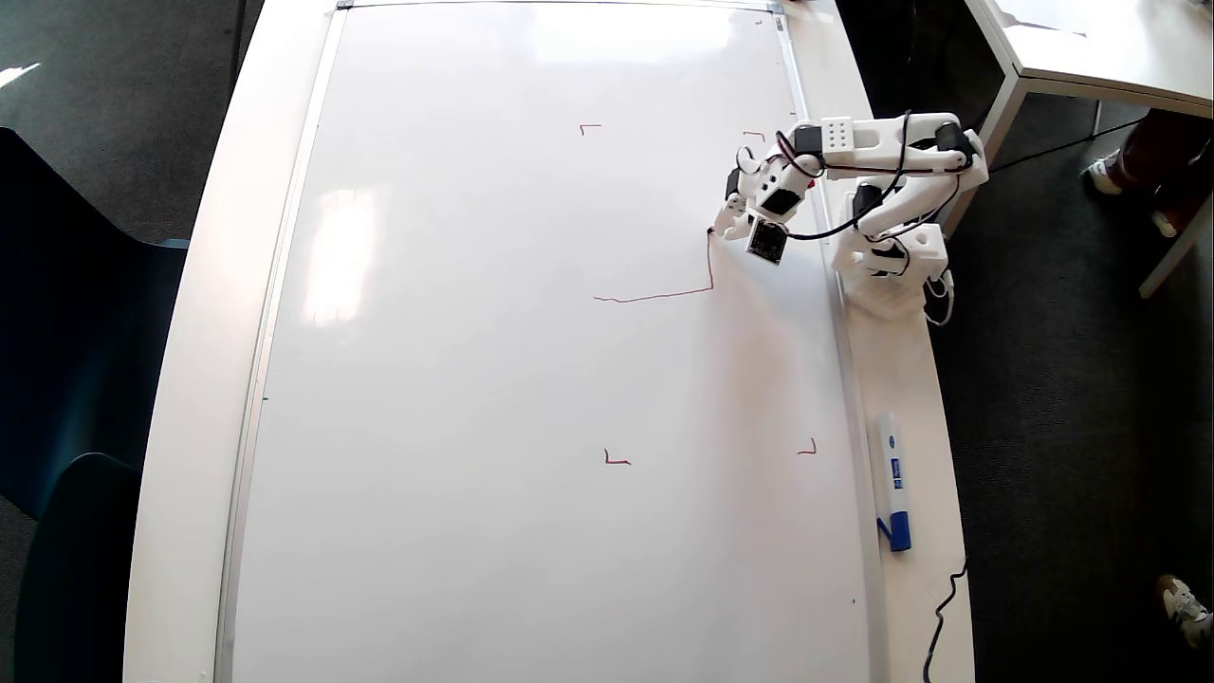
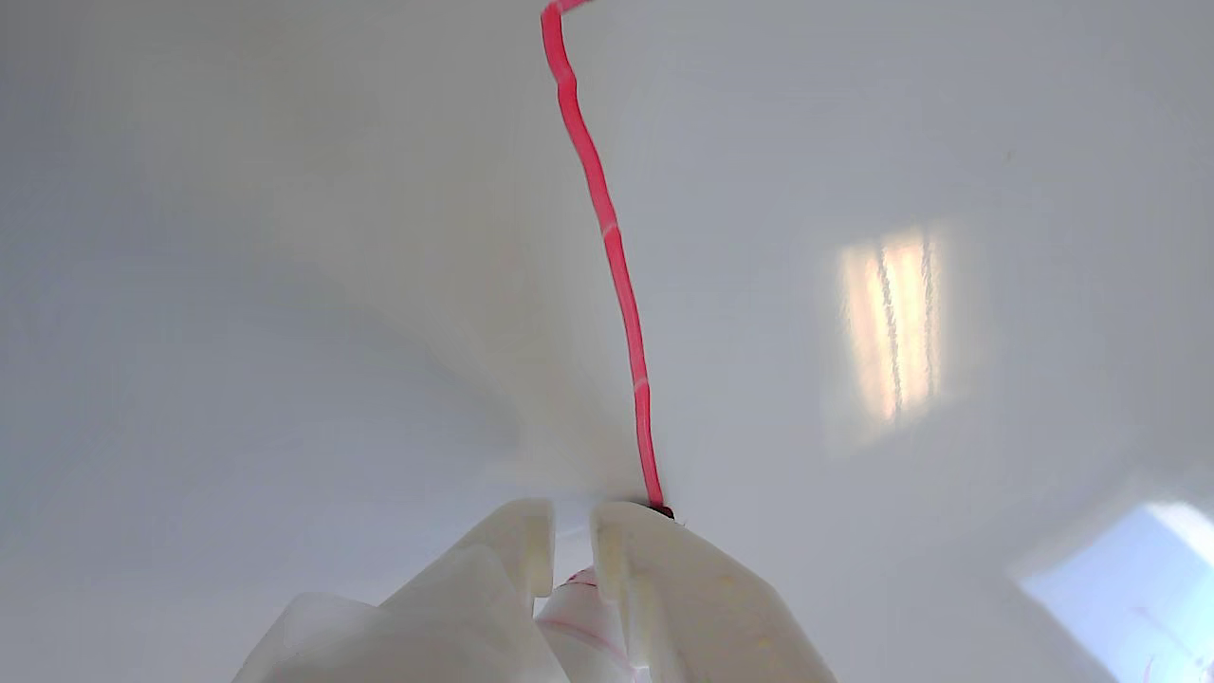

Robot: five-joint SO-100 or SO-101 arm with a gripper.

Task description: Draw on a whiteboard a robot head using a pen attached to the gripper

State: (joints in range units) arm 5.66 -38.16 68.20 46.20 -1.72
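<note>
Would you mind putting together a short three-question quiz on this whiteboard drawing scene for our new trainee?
1. True or false: the red line drawn so far already forms a closed square on the whiteboard.
2. In the overhead view, where does the blue-capped marker lie? A) on the board's middle B) on the table strip right of the board, below the arm's base C) in the gripper
3. In the wrist view, where does the red line end, next to the gripper?

Key
1. False: it is only two strokes meeting at a corner.
2. B
3. At a dark tip beside the right finger, apparently the pen held between the fingers.
</note>
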